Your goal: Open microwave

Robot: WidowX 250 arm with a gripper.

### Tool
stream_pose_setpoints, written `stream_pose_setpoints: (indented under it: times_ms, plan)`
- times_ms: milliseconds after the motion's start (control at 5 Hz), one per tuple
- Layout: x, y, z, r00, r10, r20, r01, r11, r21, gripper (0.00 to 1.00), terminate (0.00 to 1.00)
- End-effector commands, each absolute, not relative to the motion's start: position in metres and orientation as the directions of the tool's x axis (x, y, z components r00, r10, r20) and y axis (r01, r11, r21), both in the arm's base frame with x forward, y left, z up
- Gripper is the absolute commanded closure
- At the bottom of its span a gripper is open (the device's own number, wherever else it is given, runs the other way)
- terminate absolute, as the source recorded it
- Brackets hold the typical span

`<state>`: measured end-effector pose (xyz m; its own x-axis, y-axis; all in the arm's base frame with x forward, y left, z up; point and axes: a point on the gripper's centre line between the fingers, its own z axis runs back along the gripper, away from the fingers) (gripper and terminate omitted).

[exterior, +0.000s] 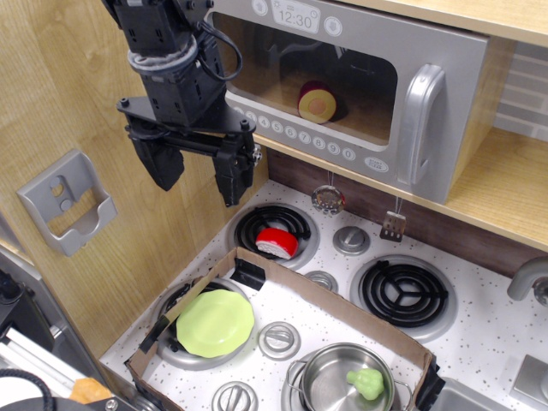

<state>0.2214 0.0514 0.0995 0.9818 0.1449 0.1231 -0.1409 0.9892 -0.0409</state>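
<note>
The grey-silver toy microwave [360, 81] sits on a wooden shelf at the top, its clear window door closed. Its silver loop handle [421, 128] is on the right side of the door. A row of round white buttons [295, 133] runs under the window, and the clock reads 12:30 [295, 17]. A round red and yellow item [317, 103] lies inside. My black gripper [199, 178] hangs open and empty in front of the microwave's lower left corner, far left of the handle, fingers pointing down.
Below is a toy stove with coil burners [402, 293]. A red and white piece [276, 242] lies on the back left burner. A cardboard frame [291, 287] holds a green plate [215, 323] and a steel pot [341, 381] with a green item. A grey holder [67, 201] hangs on the left wall.
</note>
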Motion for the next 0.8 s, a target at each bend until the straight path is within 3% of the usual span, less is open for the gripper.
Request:
stream_pose_setpoints:
  times_ms: [0, 200, 600]
  plan:
    - [0.221, 0.051, 0.099, 0.982, 0.145, 0.123, -0.141, 0.989, -0.041, 0.00, 0.00]
    - [0.239, 0.041, 0.093, 0.977, 0.106, 0.188, -0.094, 0.993, -0.070, 0.00, 0.00]
    - [0.270, 0.007, 0.103, 0.951, 0.038, 0.307, -0.020, 0.998, -0.061, 0.00, 0.00]
